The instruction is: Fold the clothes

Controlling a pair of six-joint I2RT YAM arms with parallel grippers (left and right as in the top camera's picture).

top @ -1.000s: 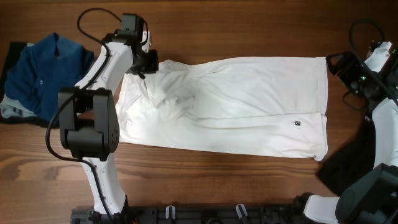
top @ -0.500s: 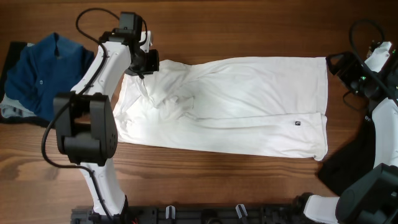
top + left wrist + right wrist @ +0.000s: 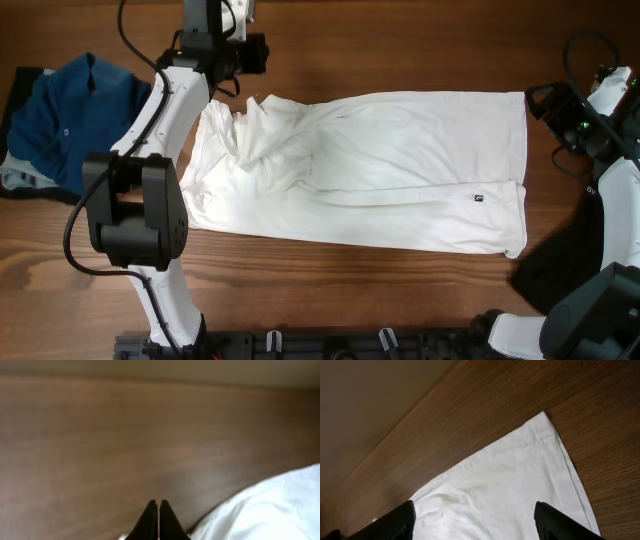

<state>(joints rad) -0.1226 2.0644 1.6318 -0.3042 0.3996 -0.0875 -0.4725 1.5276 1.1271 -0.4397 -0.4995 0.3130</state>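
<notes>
So the big change from a second ago: the left gripper (image 3: 158,518) has gone from sitting down in the shoulder area of the white shirt (image 3: 400,170) to pulling back toward the far edge of the table (image 3: 400,40). It's left the cloth behind, and that upper left part of the shirt is now bunched into a little peak instead of lying flat. Its fingers are pressed tight together, and in the wrist view white fabric peeks out on both sides of the tips, but it isn't pinching the shirt. The right gripper (image 3: 474,507) hasn't budged. Its jaws are spread wide and holding nothing, hovering above the far right hem corner.

The shirt lies across the middle of the table with its long axis running left to right. The rumpled shoulder end is toward the left arm, and the hem with the small dark label (image 3: 478,197) is toward the right arm. The right two thirds are pretty smooth.

A blue garment (image 3: 80,110) sits crumpled at the left edge, well apart from the shirt. A black garment (image 3: 550,265) lies at the lower right by the right arm's base. The table is brown woodgrain, and past its edge the wrist views only show a plain beige blur.
</notes>
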